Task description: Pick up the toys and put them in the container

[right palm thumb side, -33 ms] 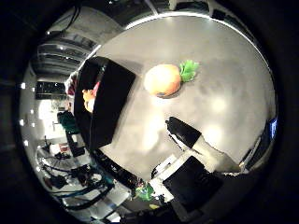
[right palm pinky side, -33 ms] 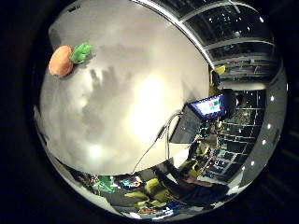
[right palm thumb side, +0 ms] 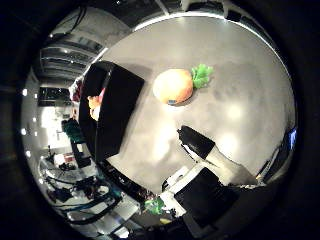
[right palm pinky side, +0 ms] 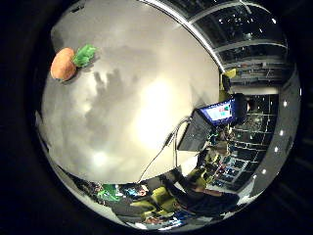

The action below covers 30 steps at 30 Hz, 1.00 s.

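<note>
Upper centre of the thumb-side view: an orange toy [right palm thumb side: 173, 86] with green leaves lies alone on the grey table [right palm thumb side: 240, 75], beside the black container [right palm thumb side: 116, 117]. The hand [right palm thumb side: 210, 165] holds nothing; its finger posture cannot be told. The round toy could roll away under an off-centre grasp.

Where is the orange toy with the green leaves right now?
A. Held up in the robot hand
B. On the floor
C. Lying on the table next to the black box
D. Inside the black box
C: the orange toy lies on the grey table, outside the black box, with the robot hand not touching it.
</note>
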Each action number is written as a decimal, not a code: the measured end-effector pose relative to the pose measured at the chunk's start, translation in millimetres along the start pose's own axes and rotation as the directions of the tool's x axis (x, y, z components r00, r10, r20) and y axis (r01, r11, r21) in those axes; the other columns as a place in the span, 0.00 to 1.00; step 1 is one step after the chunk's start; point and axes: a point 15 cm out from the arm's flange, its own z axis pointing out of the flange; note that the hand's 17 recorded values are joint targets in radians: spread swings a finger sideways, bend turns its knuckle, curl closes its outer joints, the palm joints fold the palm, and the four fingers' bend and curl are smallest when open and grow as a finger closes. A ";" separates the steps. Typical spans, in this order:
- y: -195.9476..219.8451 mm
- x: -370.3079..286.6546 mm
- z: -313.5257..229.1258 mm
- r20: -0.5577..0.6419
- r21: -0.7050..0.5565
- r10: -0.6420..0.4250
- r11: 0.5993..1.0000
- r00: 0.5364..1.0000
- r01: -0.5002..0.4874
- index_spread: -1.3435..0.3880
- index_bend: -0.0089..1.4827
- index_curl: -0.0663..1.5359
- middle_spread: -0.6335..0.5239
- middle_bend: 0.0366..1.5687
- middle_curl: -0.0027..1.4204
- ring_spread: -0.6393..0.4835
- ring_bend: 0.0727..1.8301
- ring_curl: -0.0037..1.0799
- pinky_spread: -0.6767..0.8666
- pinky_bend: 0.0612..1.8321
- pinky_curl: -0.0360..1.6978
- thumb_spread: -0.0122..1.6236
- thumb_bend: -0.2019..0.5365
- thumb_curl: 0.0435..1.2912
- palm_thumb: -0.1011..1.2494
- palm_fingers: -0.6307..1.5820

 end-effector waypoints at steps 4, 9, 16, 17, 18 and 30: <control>-2.0 -16.4 20.9 0.026 -0.038 -0.052 0.998 0.998 0.053 0.56 0.11 0.20 0.54 0.20 0.23 0.63 0.23 0.20 0.67 0.26 0.17 0.62 0.24 0.25 0.61 0.35; -3.3 -29.7 43.0 0.050 -0.067 -0.079 0.994 0.996 0.082 0.56 0.11 0.20 0.54 0.20 0.23 0.64 0.22 0.20 0.67 0.25 0.17 0.62 0.24 0.26 0.61 0.35; -13.0 -47.6 62.1 0.058 -0.079 -0.114 0.990 0.992 0.118 0.56 0.11 0.20 0.55 0.19 0.23 0.64 0.21 0.20 0.67 0.25 0.17 0.62 0.24 0.26 0.61 0.35; -16.9 -51.3 64.0 0.055 -0.074 -0.122 0.989 0.991 0.126 0.56 0.11 0.20 0.55 0.19 0.23 0.64 0.21 0.20 0.67 0.25 0.17 0.62 0.24 0.25 0.61 0.35; -20.5 -54.8 66.3 0.053 -0.070 -0.130 0.989 0.990 0.134 0.56 0.11 0.20 0.55 0.19 0.23 0.64 0.21 0.20 0.67 0.25 0.17 0.62 0.24 0.25 0.61 0.35; -44.0 -77.5 96.2 0.038 -0.043 -0.168 0.985 0.985 0.170 0.56 0.11 0.20 0.55 0.18 0.23 0.63 0.20 0.21 0.67 0.25 0.18 0.61 0.24 0.25 0.61 0.36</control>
